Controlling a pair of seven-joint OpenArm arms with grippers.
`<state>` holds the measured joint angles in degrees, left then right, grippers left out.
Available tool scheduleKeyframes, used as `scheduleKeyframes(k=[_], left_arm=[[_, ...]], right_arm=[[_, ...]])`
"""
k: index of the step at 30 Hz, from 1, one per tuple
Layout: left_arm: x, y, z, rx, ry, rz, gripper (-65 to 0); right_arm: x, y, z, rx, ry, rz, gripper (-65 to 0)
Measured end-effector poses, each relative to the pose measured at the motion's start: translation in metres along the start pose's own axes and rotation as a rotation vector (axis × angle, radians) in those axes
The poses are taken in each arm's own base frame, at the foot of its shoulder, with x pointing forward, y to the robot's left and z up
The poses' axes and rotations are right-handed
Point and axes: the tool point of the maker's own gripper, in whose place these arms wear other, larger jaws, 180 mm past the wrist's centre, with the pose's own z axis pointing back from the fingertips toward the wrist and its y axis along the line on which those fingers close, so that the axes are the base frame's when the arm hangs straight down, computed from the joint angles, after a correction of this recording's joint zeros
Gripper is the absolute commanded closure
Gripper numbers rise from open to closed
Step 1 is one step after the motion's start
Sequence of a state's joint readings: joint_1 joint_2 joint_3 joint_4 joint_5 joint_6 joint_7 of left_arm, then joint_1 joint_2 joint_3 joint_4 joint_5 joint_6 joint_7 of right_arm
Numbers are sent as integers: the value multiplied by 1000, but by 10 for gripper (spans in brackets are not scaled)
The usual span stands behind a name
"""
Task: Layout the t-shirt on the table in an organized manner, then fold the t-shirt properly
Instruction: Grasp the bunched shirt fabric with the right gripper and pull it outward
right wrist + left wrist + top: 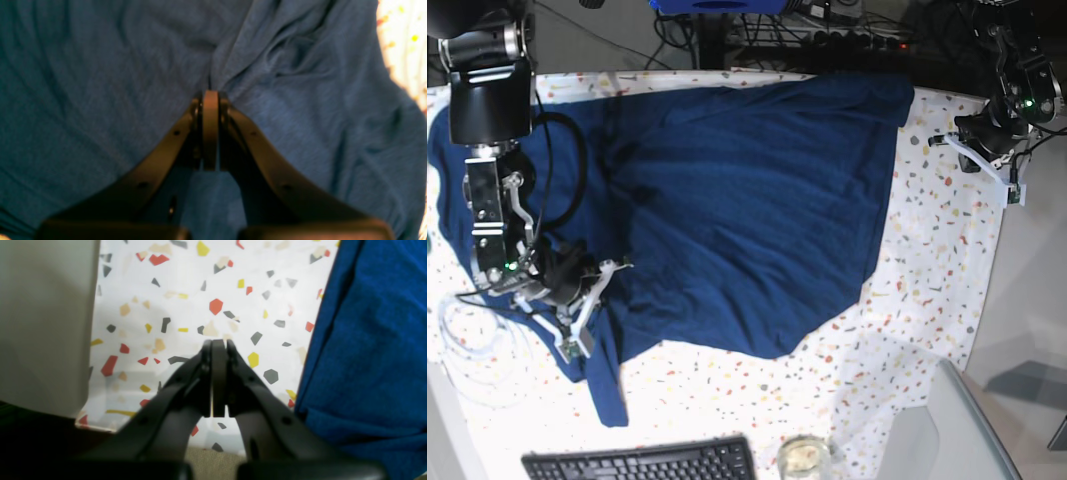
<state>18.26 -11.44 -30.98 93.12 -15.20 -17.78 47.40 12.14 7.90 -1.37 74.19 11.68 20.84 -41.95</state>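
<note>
The dark navy t-shirt lies spread over most of the speckled white table, with a narrow strip trailing toward the front left. My right gripper rests on its left part. In the right wrist view this gripper is shut, and the cloth of the t-shirt puckers into creases that meet at the tips. My left gripper hovers at the far right, beside the shirt's edge. In the left wrist view the left gripper is shut with nothing in it above the bare table, with the t-shirt to its right.
A black keyboard and a small glass jar sit at the table's front edge. White cables coil at the left. A pale grey panel fills the left of the left wrist view. Cables and equipment line the far side.
</note>
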Motion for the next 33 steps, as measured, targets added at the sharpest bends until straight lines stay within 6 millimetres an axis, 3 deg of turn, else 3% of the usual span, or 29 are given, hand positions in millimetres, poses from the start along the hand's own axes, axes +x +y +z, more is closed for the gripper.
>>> scheduleKeyframes(k=[6, 10, 13, 15, 18, 21, 25, 26, 30, 33], left_arm=[[0, -1, 0, -3, 2, 1, 0], [-3, -1, 1, -5, 7, -3, 0], [-6, -5, 1, -35, 14, -38, 0], [-6, -14, 1, -78, 11, -78, 0], [-4, -27, -2, -105, 10, -88, 0], [1, -55, -8, -163, 9, -141, 0], [12, -100, -20, -265, 4, -206, 0], [11, -110, -24, -289, 12, -223, 0], [7, -147, -40, -370, 55, -253, 0], [5, -154, -55, -367, 93, -208, 0]], right_arm=[[-3, 2, -8, 14, 21, -24, -24], [-2, 0, 1, -2, 60, -5, -224], [16, 5, 21, -15, 9, 33, -383], [25, 14, 39, -16, -42, 65, -423], [9, 25, 48, -7, -41, 69, -413], [-25, 19, 49, -16, 20, 11, -293], [-68, -48, 62, -156, 69, -176, -29], [-79, -64, 64, -190, 85, -221, 0], [-120, -104, 65, -243, 129, -307, -32], [-152, -124, 61, -264, 181, -336, -32]])
